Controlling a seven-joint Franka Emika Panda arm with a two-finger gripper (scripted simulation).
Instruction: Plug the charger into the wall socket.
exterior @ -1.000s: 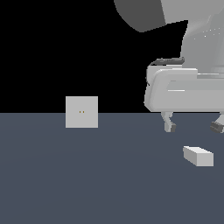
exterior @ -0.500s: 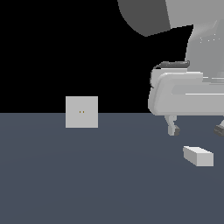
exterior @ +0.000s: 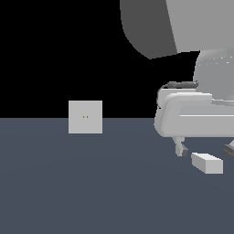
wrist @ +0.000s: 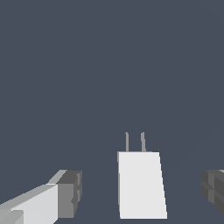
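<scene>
**Inspector A:** Presently we are finding the charger (exterior: 207, 163) lying flat on the dark grey floor (exterior: 91, 192), untouched. We are taking it as our landmark.

**Inspector B:** And the gripper (exterior: 205, 151)?

**Inspector A:** We are seeing it hanging just above the charger, its fingers spread wide. In the wrist view the charger (wrist: 141, 183) is sitting in the gap, with one dark fingertip (wrist: 70, 192) to either side and neither touching it. The jaws are holding nothing.

**Inspector B:** Are we seeing the prongs?

**Inspector A:** We are: two thin grey prongs (wrist: 134, 142) are sticking out of one short end of the charger, side by side.

**Inspector B:** And the wall socket (exterior: 85, 117)?

**Inspector A:** We are noting it standing upright on the floor, well apart from the charger, toward the exterior view's left. Two tiny yellowish holes are showing at its centre.
</scene>
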